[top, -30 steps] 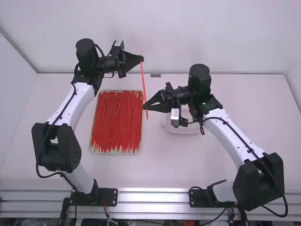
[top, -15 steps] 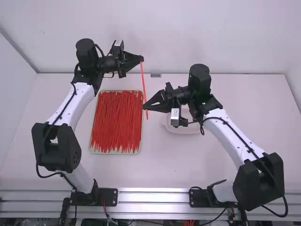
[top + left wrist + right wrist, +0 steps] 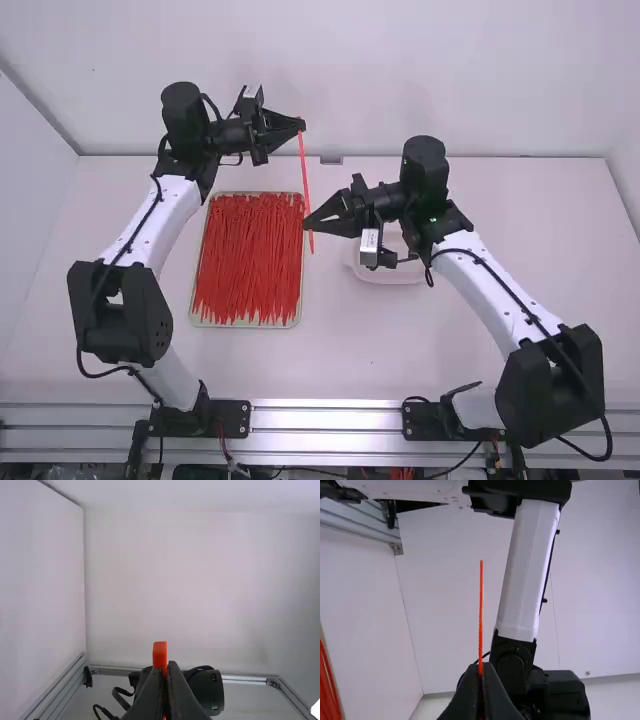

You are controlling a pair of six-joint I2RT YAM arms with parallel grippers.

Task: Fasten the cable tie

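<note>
A single red cable tie [image 3: 306,185] is stretched nearly level, back to front, above the table's far middle, held at both ends. My left gripper [image 3: 297,126] is shut on its far end, and the square head [image 3: 160,653] pokes out past the closed fingertips. My right gripper [image 3: 309,224] is shut on the near part of the strap, with a short tail sticking out toward the front. In the right wrist view the thin strap [image 3: 481,615] rises straight from between the closed fingers [image 3: 470,680].
A tan tray [image 3: 246,323] piled with a great many loose red cable ties [image 3: 250,255] lies left of the middle, just beside the held tie. A white dish [image 3: 388,271] sits under the right arm's wrist. Bare table stretches right and front.
</note>
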